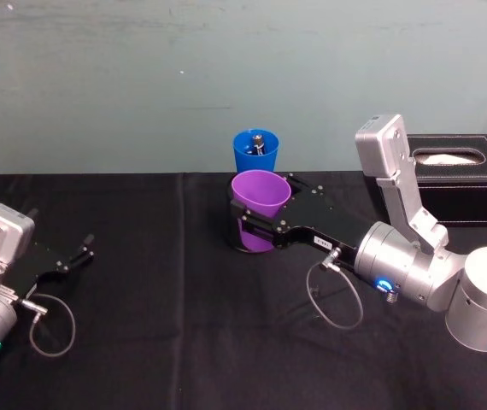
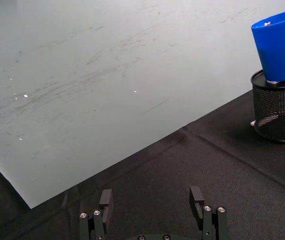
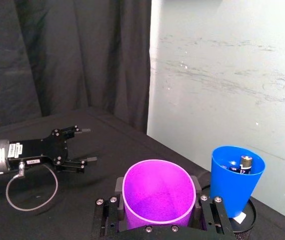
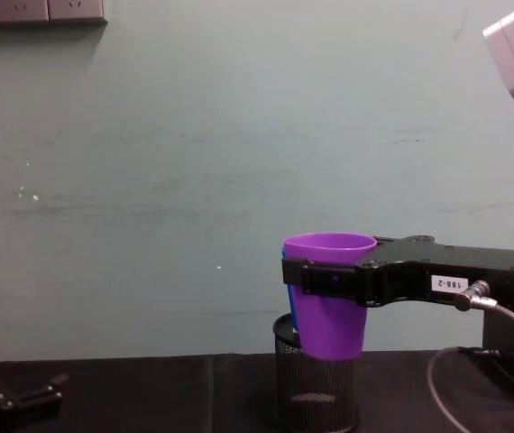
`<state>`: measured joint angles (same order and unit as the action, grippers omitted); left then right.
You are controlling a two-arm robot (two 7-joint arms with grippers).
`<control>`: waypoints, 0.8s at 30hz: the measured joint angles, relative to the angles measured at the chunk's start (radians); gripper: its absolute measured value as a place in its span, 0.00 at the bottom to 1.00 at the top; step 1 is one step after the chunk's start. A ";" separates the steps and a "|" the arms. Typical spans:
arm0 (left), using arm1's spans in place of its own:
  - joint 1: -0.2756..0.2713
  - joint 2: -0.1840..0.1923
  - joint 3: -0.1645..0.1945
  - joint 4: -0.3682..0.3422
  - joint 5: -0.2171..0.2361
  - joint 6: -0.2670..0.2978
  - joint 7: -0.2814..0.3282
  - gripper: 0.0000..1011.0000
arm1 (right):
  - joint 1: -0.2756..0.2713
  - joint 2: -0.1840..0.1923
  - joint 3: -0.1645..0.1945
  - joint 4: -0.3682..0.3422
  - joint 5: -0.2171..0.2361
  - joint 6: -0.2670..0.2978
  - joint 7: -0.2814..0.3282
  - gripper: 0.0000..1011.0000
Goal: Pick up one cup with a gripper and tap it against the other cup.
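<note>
right claw (image 1: 252,229) was clamped round the purple cup (image 1: 261,195), held off the worktop (image 1: 158,282) just in front of the blue cup (image 1: 245,161). left claw (image 2: 153,200) was parked open, far left. imo the blue cup could be toppled by a hard tap: its perch on a mesh holder (image 2: 277,115) was shown by the left wrist view, hidden in the head view.

light: even, diffuse | wall (image 2: 82,75): bright, small specular glints | tablecloth (image 1: 184,342): dark, shadows faint | purple cup (image 3: 157,195): lit through, glowing
</note>
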<state>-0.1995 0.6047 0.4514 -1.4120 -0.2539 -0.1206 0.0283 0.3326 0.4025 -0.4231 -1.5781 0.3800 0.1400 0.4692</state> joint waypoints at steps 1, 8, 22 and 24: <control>0.000 0.000 0.000 0.000 0.000 0.000 0.000 0.99 | 0.000 0.000 0.000 0.000 0.000 0.000 0.000 0.73; 0.000 0.000 0.000 0.000 0.000 0.000 0.000 0.99 | 0.000 0.000 0.000 0.000 0.000 0.000 0.000 0.73; 0.000 0.000 0.000 0.000 0.000 0.000 0.000 0.99 | 0.000 0.000 0.000 0.000 0.000 0.000 0.000 0.73; 0.000 0.000 0.000 0.000 0.000 0.000 0.000 0.99 | 0.000 0.000 0.000 0.000 0.000 0.000 0.000 0.73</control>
<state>-0.1995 0.6047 0.4514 -1.4120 -0.2539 -0.1205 0.0283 0.3326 0.4025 -0.4232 -1.5780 0.3799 0.1399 0.4692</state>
